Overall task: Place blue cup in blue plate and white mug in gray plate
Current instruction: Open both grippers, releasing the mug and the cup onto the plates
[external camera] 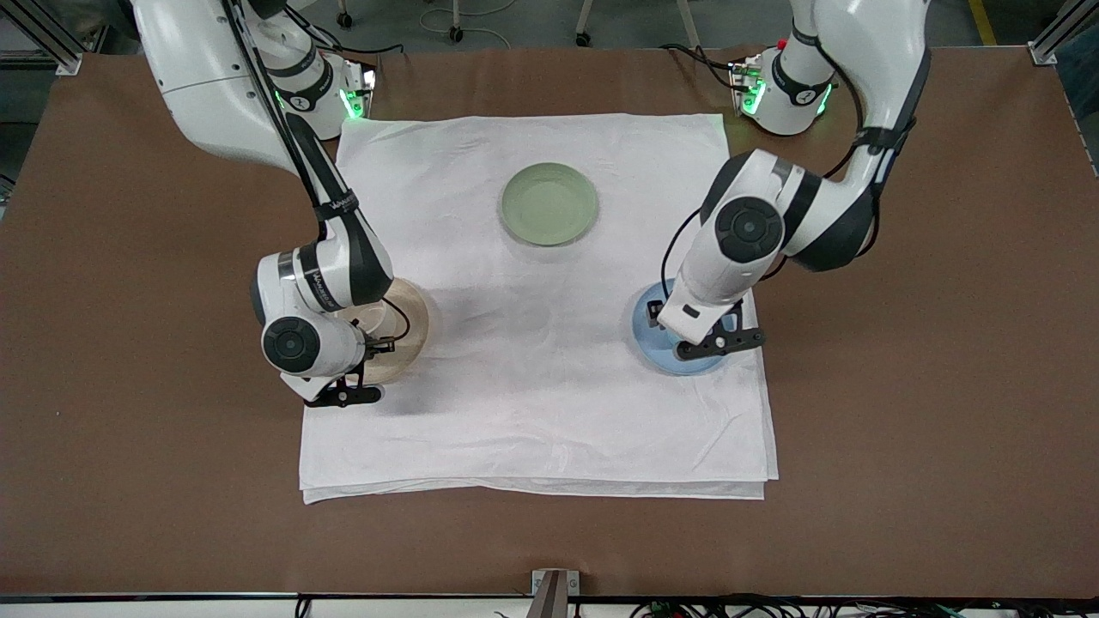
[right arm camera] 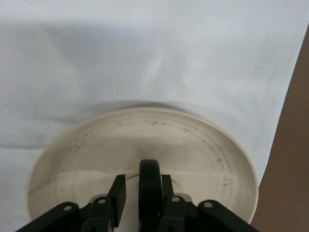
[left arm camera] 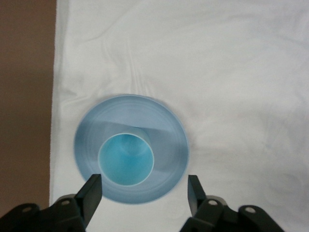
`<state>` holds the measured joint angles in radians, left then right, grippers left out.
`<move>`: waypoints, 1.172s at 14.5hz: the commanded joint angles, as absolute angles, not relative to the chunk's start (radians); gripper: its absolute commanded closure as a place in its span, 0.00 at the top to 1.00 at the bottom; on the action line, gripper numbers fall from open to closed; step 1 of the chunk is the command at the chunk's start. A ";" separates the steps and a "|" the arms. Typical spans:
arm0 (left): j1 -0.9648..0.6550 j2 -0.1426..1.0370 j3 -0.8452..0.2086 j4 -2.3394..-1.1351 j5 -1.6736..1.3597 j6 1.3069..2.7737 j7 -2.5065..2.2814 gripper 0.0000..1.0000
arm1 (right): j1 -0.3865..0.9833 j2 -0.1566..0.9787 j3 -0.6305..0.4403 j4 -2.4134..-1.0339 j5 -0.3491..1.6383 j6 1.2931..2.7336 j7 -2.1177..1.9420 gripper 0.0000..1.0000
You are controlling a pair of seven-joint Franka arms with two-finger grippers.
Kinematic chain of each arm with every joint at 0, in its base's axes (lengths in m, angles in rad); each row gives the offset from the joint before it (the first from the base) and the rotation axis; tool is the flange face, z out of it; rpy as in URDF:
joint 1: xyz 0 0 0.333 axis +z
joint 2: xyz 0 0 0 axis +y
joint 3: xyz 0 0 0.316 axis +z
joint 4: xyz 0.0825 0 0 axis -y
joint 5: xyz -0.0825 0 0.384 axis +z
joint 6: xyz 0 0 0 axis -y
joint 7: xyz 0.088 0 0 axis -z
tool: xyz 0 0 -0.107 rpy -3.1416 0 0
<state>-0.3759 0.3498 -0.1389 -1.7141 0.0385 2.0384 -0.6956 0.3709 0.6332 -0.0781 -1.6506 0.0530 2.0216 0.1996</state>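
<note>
Blue cup (left arm camera: 126,159) upright on blue plate (left arm camera: 169,130), directly beneath left tool (left arm camera: 144,192), spread wide and empty. White mug (right arm camera: 126,186) on gray plate (right arm camera: 203,145), dark handle (right arm camera: 150,193) gripped upright by right tool (right arm camera: 142,191), due next for release.

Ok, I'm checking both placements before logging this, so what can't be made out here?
1. The white mug: in the front view the right arm covers it; the right wrist view shows only its dark handle at the right gripper, over the gray plate; contact unclear.
2. The blue cup: in the front view the left arm hides it; the left wrist view shows it in the blue plate, below the open left gripper.
</note>
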 commanded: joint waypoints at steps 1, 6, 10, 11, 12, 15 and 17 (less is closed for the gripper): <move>-0.338 0.186 -0.137 -1.744 0.014 1.910 -0.611 1.00 | 0.379 0.582 -0.089 -1.652 0.071 1.999 0.224 1.00; -0.164 -0.029 -0.137 -1.752 0.009 1.686 -0.280 1.00 | 0.356 0.454 -0.100 -1.619 0.067 1.924 0.261 1.00; -0.055 -0.110 -0.135 -1.750 0.003 1.646 -0.152 1.00 | 0.293 0.385 -0.104 -1.455 0.052 1.740 0.258 1.00; -0.035 -0.115 -0.135 -1.746 0.005 1.646 -0.140 1.00 | 0.278 0.365 -0.107 -1.431 0.052 1.715 0.258 1.00; -0.025 -0.121 -0.133 -1.741 0.005 1.646 -0.134 1.00 | 0.262 0.335 -0.118 -1.419 0.054 1.701 0.249 1.00; -0.020 -0.123 -0.124 -1.706 0.005 1.646 -0.109 1.00 | 0.192 0.258 -0.127 -1.419 0.061 1.668 0.242 1.00; -0.008 -0.118 -0.124 -1.666 0.005 1.646 -0.097 1.00 | 0.175 0.236 -0.132 -1.414 0.054 1.660 0.239 1.00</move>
<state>-0.0233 -0.1128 -0.1248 -1.7046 0.0246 1.6505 -0.1288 0.1959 0.2700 -0.1377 -1.4001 0.0528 1.6678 0.2416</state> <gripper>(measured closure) 0.000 0.000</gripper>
